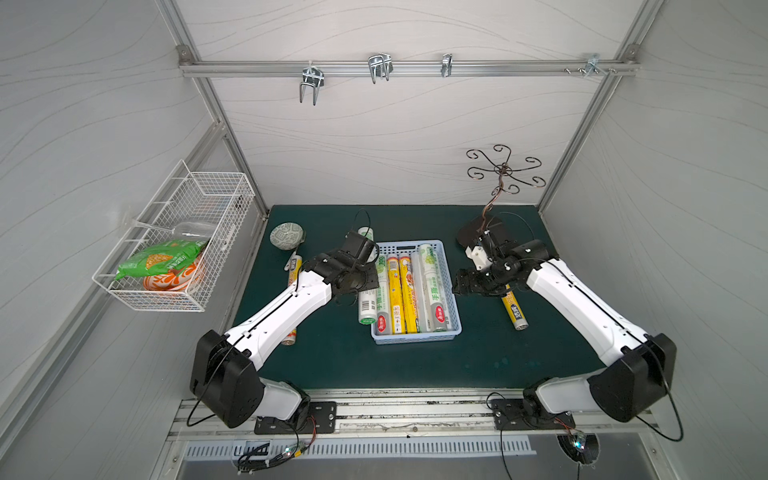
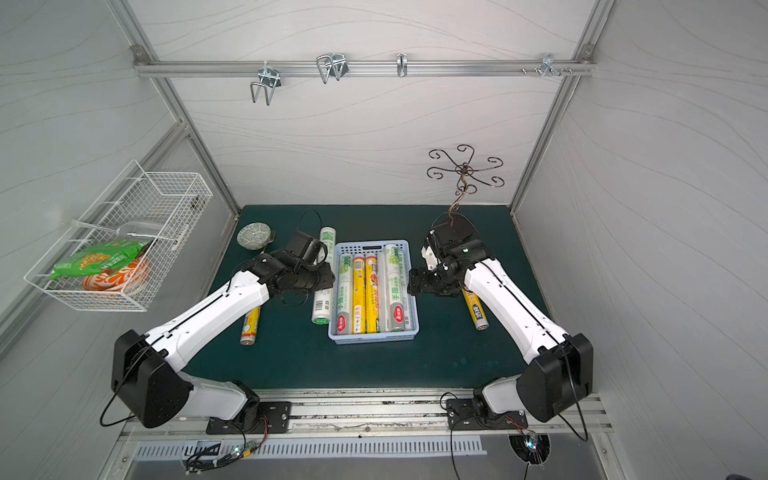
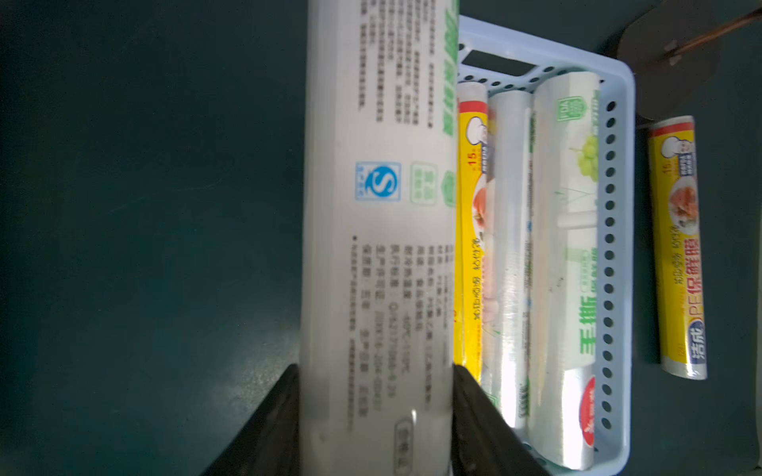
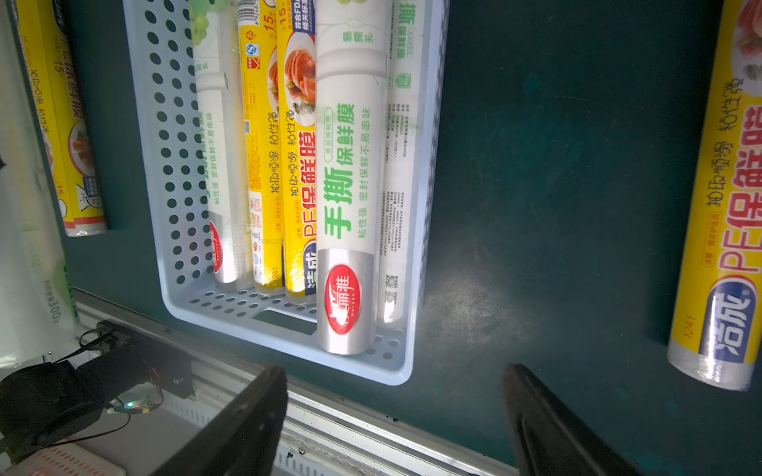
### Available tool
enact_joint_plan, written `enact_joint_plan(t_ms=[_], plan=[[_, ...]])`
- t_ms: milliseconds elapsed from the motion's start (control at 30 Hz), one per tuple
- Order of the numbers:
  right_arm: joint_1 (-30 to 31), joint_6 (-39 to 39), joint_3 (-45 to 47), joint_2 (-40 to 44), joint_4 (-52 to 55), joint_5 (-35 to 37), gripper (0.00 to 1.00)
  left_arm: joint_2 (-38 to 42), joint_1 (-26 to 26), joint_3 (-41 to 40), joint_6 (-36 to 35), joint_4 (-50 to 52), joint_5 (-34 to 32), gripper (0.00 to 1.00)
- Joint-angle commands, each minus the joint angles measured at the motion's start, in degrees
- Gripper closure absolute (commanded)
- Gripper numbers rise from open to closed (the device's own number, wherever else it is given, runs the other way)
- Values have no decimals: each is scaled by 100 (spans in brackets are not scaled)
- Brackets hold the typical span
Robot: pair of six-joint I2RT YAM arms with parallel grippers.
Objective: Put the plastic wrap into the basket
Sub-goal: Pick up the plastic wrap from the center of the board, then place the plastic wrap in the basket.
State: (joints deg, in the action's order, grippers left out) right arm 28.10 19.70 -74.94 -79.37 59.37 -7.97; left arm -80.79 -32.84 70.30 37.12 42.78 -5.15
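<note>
White roll (image 1: 367, 305) pinched in left claw (image 3: 375, 369) | keep it level, carry over basket (image 1: 415, 338) at frame centre, lower lengthwise | right claw (image 4: 393, 371) spread, empty

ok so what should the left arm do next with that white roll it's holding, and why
Probably shift the left gripper sideways over the light blue perforated plastic basket: it grips the white green-printed plastic wrap roll, which is just outside the rim.
</note>
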Motion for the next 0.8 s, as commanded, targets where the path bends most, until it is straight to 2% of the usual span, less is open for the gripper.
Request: enact_joint_plan(t_ms=[0, 267, 767], plan=[[-40, 42, 32, 177, 22, -21, 14, -207, -299, 554, 273, -291, -289, 73], [-111, 26, 101, 238, 13, -34, 14, -865, -859, 744, 585, -809, -311, 74], [-269, -12, 233, 301, -24, -104, 14, -1771, -1008, 834, 760, -1223, -247, 73]])
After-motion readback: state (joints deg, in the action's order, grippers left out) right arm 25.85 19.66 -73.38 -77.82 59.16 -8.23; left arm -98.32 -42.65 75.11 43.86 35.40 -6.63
